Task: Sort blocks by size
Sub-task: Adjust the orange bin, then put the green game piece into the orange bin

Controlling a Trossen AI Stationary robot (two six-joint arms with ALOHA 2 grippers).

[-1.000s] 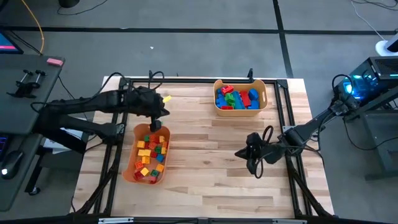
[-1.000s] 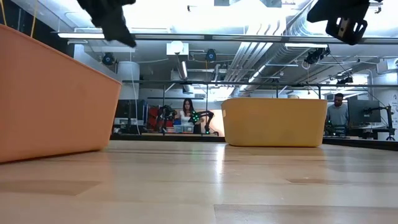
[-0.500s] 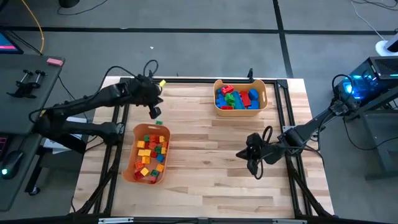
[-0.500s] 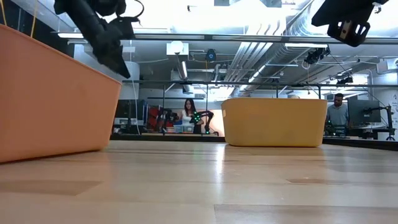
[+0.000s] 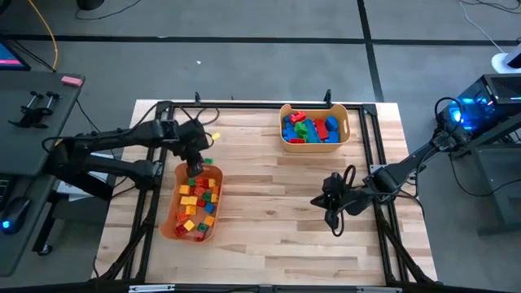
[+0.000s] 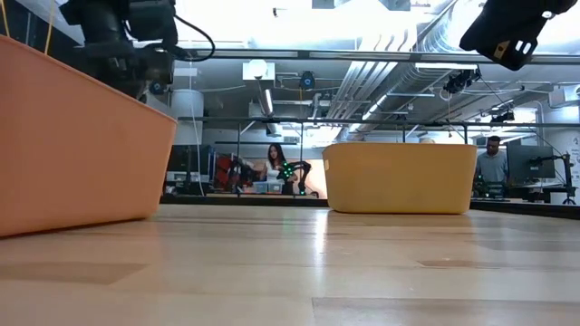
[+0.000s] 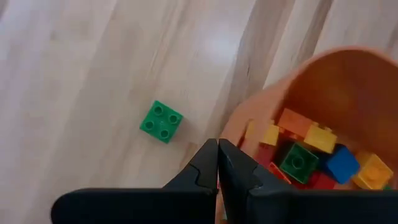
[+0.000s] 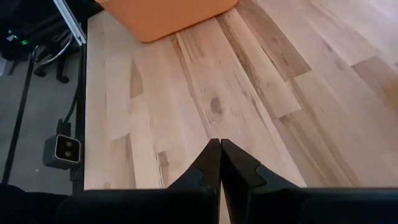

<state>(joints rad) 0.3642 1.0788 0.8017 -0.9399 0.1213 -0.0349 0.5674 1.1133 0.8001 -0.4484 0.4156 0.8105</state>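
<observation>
The right tool (image 8: 219, 163) hangs closed and empty over bare bench (image 5: 269, 220), while the left tool (image 7: 217, 163), fingers pressed together holding nothing, sits above the near orange bin's (image 5: 169, 213) rim, a green block (image 7: 161, 121) lying just outside it, more blocks (image 5: 310, 129) in the far bin (image 5: 314, 147)

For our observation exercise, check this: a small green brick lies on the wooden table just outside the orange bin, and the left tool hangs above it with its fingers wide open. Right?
One slip: the left tool is shut, fingers pressed together, as the left wrist view shows. The green brick does lie on the table just outside the orange bin.
</observation>
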